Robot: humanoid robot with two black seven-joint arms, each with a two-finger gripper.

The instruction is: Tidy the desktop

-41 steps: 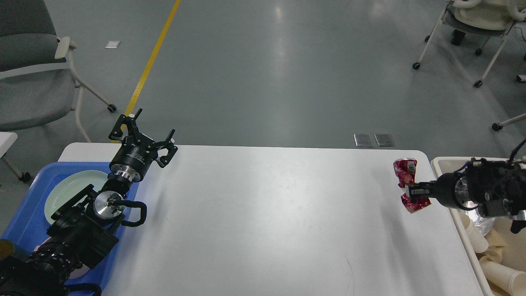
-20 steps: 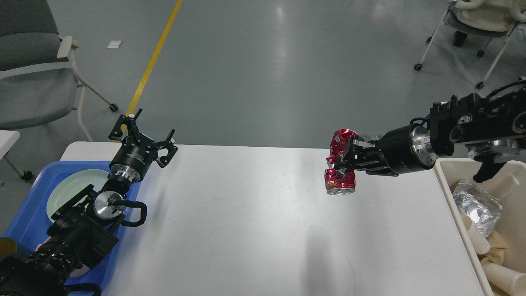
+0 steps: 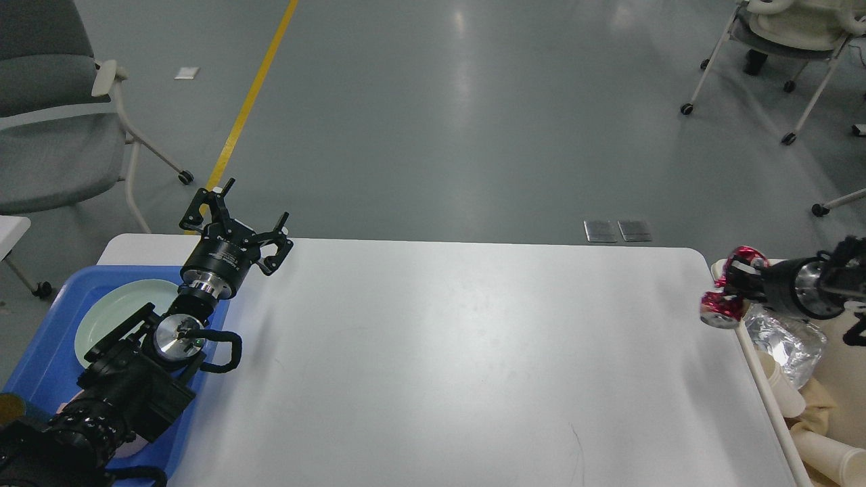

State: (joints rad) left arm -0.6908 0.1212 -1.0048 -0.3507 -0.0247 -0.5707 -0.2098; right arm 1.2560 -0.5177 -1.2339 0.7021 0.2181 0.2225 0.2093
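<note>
Here the right tool [image 3: 736, 287] grips a crushed can [image 3: 722, 308] beside the desktop [image 3: 440, 352].

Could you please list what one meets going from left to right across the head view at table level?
Blue tray → pale green plate → left gripper → desktop → crushed red can in the right gripper → beige bin.

No legible text, seemingly.

Tray [image 3: 40, 352] sat on the desktop's [image 3: 440, 352] left end, plate [image 3: 115, 311] in it; bin [image 3: 839, 379] stood just beside the right edge.
</note>
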